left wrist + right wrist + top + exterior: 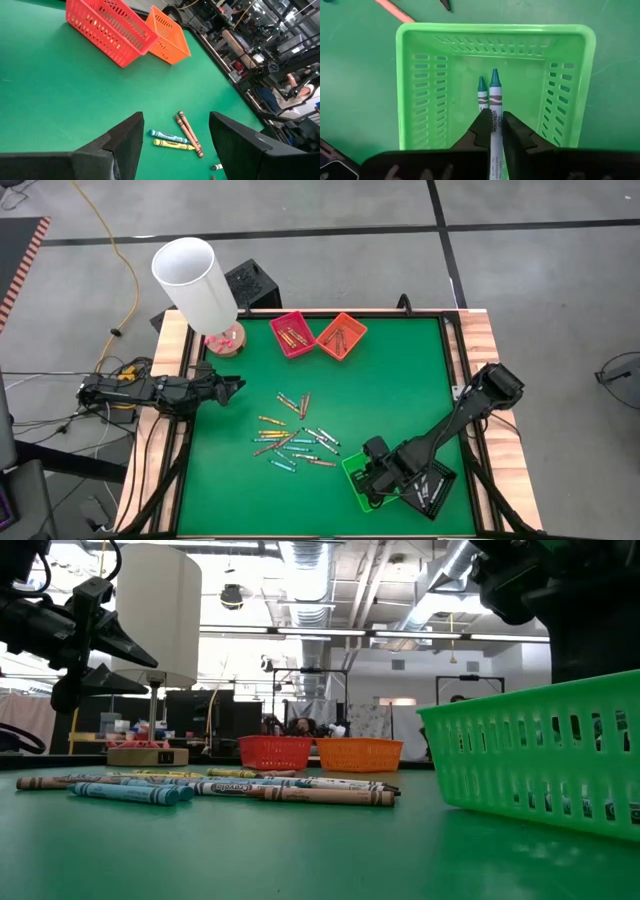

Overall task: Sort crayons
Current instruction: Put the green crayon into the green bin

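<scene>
The right gripper (492, 131) hangs over the green basket (420, 37), lower right in the high view, jaws pinching a green crayon (494, 95); I judge release comes next. Left gripper (175, 145) waits spread near the desk's left edge, left of the loose crayons (295, 438).

Crayons (295, 438) left of tray (352, 470) (perhaps touching).

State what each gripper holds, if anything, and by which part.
The right gripper, over the green basket, has a green crayon between its fingers partway along the wrapper, tip pointing forward. The left gripper is open and holds nothing.
</scene>
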Controlling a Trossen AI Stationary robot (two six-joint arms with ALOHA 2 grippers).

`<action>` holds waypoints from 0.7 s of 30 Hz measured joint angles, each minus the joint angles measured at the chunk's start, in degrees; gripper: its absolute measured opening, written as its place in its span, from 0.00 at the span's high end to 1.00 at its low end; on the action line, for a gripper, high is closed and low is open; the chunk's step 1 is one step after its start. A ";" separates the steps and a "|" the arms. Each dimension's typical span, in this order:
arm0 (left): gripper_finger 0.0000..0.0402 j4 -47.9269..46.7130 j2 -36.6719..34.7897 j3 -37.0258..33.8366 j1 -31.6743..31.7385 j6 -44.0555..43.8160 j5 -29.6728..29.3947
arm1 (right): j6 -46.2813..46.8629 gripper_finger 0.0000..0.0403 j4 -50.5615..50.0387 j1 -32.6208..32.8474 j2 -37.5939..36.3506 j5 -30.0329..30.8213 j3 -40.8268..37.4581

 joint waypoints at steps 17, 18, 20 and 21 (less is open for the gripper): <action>0.46 0.00 0.00 0.00 0.00 0.27 0.71 | -17.07 0.86 3.00 -5.28 -2.67 -2.78 5.63; 0.46 0.02 0.00 0.00 0.00 0.26 1.24 | -19.69 0.86 2.83 -6.10 -2.67 -2.74 6.65; 0.46 0.00 0.00 0.00 0.00 0.24 1.97 | -25.52 0.86 2.78 -7.81 -2.64 -1.61 8.59; 0.46 0.02 0.00 0.00 0.00 0.24 2.13 | -28.62 0.86 2.85 -8.79 -2.66 -0.05 9.45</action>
